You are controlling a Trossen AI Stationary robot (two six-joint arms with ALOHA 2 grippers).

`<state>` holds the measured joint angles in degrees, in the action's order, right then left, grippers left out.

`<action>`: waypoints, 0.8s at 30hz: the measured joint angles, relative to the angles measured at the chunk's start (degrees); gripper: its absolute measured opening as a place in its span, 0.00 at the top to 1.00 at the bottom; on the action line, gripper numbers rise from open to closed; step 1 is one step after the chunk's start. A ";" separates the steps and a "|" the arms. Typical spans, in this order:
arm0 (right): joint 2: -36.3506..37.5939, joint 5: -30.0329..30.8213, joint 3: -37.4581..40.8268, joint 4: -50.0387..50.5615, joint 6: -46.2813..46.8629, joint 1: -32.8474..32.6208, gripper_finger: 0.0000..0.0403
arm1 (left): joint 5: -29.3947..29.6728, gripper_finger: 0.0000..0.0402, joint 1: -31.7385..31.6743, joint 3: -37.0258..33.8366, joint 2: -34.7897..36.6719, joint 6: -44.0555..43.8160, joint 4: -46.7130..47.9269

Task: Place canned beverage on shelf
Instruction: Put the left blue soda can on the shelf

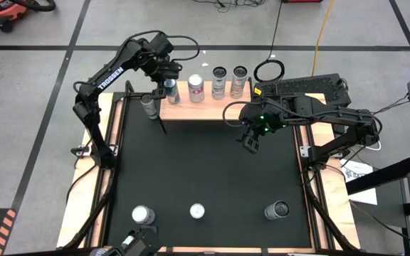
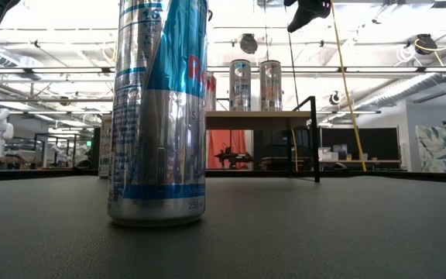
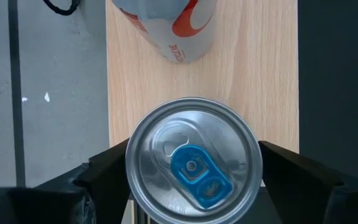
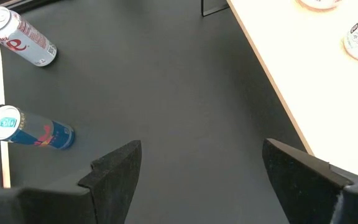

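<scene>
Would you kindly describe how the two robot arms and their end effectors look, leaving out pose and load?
Both arms are dark, jointed, with black cables along them. The left arm bears white TROSSEN lettering; the right arm shows a small green light. Each end effector, left and right, has two flat matte-black fingers.

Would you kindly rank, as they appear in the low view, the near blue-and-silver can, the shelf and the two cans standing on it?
1. Blue-and-silver can, inflated by nearness to the camera.
2. Shelf.
3. The two cans on the shelf, left and right, look alike; unranked.

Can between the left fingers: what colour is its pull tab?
Blue, on the can's silver lid; left wrist view shows it best.
</scene>
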<state>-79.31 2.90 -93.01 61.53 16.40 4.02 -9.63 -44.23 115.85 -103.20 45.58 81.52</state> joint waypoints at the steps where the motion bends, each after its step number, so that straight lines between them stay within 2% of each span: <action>1: 0.00 0.00 0.00 0.01 0.00 0.01 0.22 | 0.00 0.20 0.00 0.00 0.00 0.00 -0.02; 19: 0.00 0.01 0.00 0.00 0.00 0.00 0.22 | 3.19 0.20 -0.97 0.00 0.23 -1.85 0.06; 24: 0.00 0.00 0.00 0.00 0.00 -0.01 0.22 | 4.34 0.20 -2.00 0.00 3.29 -3.74 0.12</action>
<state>-79.31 2.90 -93.01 61.53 16.40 4.01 -5.30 -46.23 115.85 -99.91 41.84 81.64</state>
